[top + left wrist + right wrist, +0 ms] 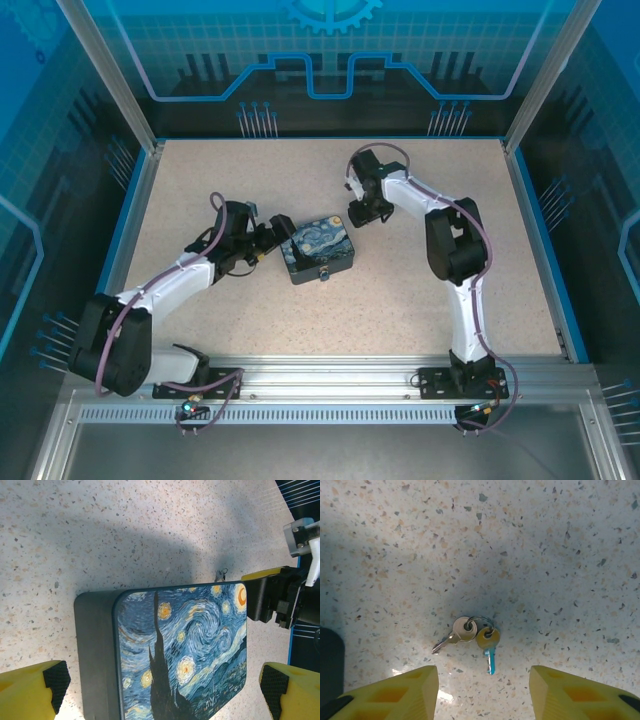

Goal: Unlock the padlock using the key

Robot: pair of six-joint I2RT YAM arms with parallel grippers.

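Note:
Two small keys on one ring, the key (472,632), lie flat on the speckled table: one silvery, one brass-headed with a bluish blade. My right gripper (482,700) hovers just over them, open, with its yellow fingers (395,695) on either side and nothing between them. The keys also appear as a tiny glint (221,573) past the far edge of the Starry Night box (180,650). My left gripper (165,685) is open and straddles that box without pressing it. A tiny bluish speck at the box's near edge looks like the padlock (325,275).
The box (318,248) sits mid-table between the two arms. My right gripper (362,215) is just behind its right corner, my left gripper (270,240) at its left side. Blue raised edges (530,230) bound the table.

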